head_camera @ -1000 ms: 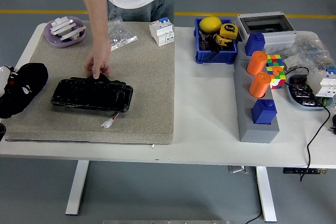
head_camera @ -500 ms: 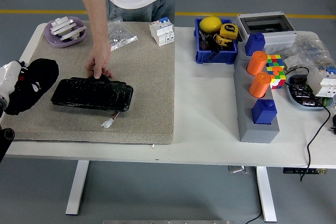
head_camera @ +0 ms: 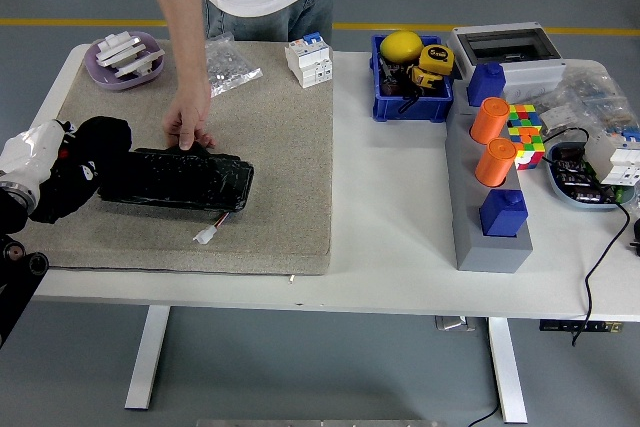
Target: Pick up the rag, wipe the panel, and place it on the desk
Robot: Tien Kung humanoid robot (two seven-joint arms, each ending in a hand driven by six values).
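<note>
Your left hand enters at the panel's left end; its fingers are buried in the black rag and appear closed around it, though individual fingers cannot be told apart. The rag now overlaps the left end of the black panel, so judge the pick-up step complete and the wiping step just begun. The panel lies on the tan mat covering the left part of the desk, with a white connector on a short lead just in front of it. A person's hand presses on the panel's far edge, steadying it. Your next move calls for dragging the rag rightward along the panel's top face while keeping downward contact and staying clear of the person's hand. Compared with one second ago, the rag has travelled from just left of the panel to touching it; the panel and the person's hand are unchanged. Your right hand is not visible.
</note>
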